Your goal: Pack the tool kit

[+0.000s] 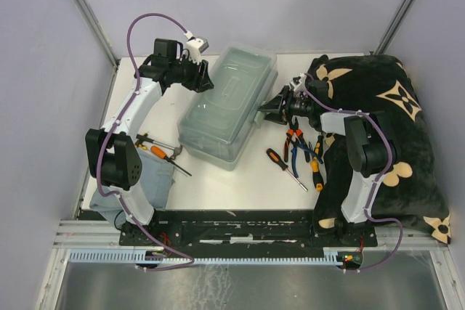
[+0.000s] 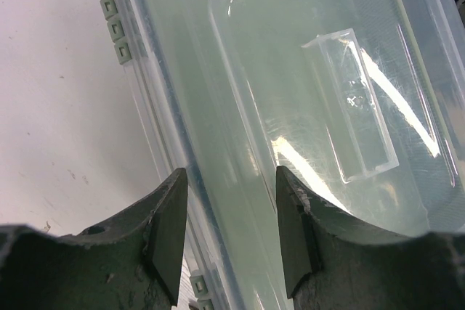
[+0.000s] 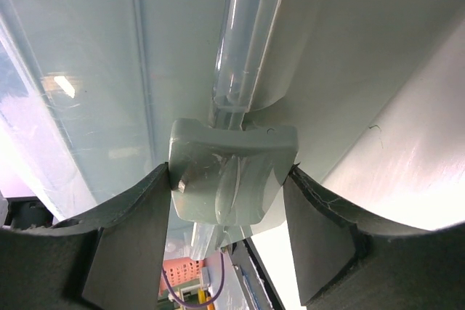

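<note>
The toolbox (image 1: 229, 103) is pale grey-green, the blanket (image 1: 396, 132) black with beige flowers, the screwdrivers (image 1: 276, 157) orange and black.

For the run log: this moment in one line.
toolbox closed; left end effector open astride lid rim; right end effector clamps latch; pliers outside

The left arm (image 1: 120, 157) hides part of the cloth (image 1: 161, 178) and of a tool (image 1: 145, 139) too small to name. Inside the toolbox (image 1: 218, 156) all blurs behind the lid (image 1: 236, 85). Both wrist views crop the toolbox.
</note>
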Controlling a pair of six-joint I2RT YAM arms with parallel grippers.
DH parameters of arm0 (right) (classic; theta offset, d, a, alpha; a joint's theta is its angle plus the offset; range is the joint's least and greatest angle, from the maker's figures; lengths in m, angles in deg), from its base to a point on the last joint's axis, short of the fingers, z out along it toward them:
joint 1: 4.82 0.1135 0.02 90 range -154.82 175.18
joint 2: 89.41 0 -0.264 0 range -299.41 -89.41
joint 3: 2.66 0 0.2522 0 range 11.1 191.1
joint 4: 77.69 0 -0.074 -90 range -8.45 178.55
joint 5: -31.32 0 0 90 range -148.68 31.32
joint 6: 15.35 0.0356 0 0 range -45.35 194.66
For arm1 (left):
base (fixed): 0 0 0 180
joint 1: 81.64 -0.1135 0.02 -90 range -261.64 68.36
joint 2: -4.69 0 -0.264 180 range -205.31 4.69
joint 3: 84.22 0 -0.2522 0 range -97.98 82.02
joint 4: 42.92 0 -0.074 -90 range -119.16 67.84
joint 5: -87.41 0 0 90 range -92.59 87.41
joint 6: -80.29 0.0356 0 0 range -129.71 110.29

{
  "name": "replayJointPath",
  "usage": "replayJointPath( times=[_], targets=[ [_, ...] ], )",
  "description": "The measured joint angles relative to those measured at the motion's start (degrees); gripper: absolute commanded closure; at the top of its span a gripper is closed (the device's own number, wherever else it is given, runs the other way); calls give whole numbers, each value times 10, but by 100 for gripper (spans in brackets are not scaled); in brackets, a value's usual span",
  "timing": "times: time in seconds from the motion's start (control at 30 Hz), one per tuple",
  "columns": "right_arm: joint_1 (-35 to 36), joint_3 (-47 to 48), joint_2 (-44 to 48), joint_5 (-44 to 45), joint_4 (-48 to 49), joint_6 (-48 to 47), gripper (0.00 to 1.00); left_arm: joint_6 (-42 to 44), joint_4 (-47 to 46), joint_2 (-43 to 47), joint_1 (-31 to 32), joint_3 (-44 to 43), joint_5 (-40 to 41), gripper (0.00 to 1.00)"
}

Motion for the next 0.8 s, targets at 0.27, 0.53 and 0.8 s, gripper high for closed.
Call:
replayJointPath(
  times=[0.27,0.53,0.8],
  targets=[
    [3,-1,5,4,-4,-23,15,0,2,-1,1,-2,3,72],
    [8,-13,16,9,-2,-27,22,-1,3,0,2,-3,6,72],
    [9,-40,16,8,67,18,21,-1,3,0,2,-3,7,72]
  ],
)
